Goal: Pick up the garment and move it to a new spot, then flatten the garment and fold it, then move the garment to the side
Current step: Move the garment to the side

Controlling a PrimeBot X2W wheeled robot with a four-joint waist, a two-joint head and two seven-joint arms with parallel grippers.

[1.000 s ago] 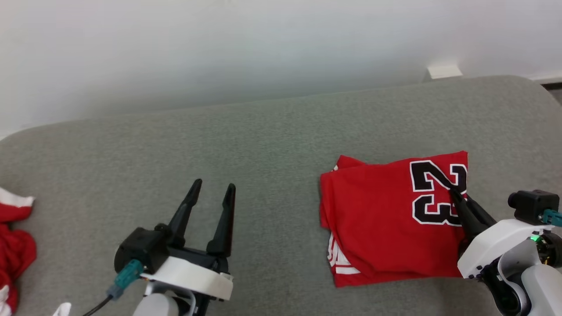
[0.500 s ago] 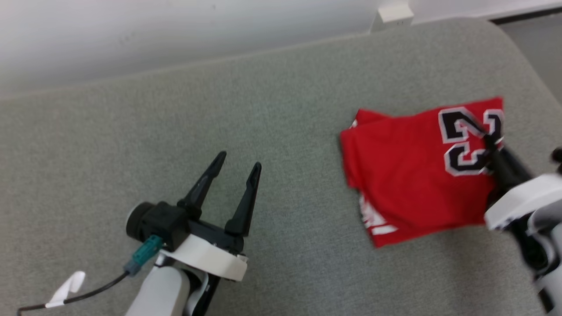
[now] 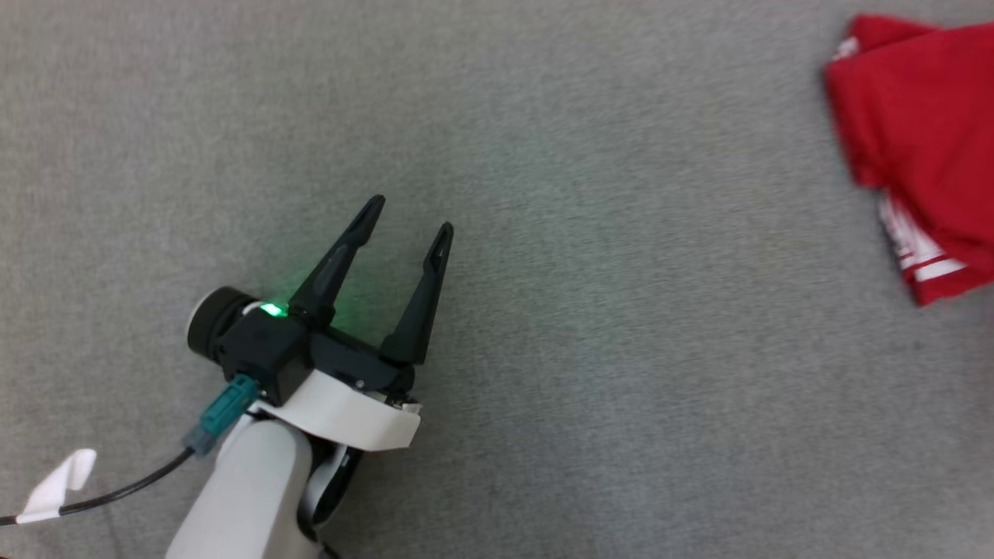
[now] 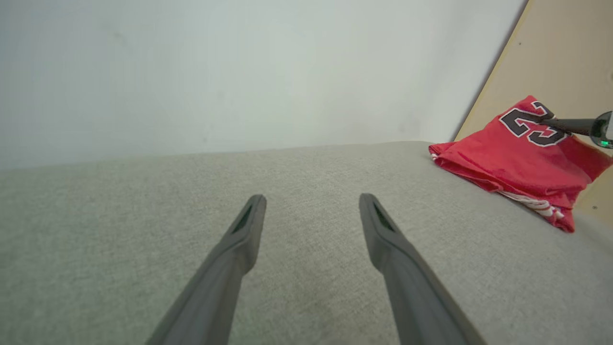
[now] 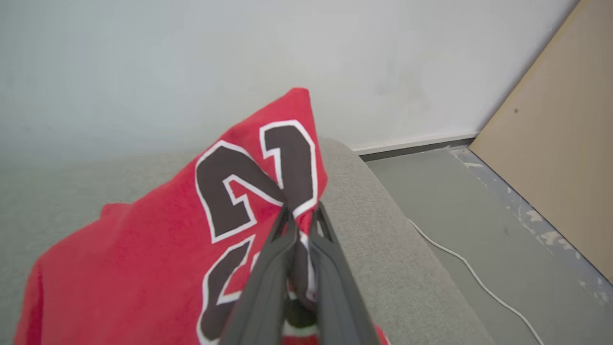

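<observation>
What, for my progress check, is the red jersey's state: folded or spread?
Folded: the jersey sits as a compact stack with layered edges on the grey cushion, the right gripper shut on its numbered corner.

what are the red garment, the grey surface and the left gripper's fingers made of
The red garment looks like soft matte knit cloth: it drapes and folds in layers. The grey surface looks like woven upholstery fabric: flecked, matte, rounded at its edge. The fingers of the left gripper look like rigid dark plastic, smooth and matte, though that's uncertain.
</observation>
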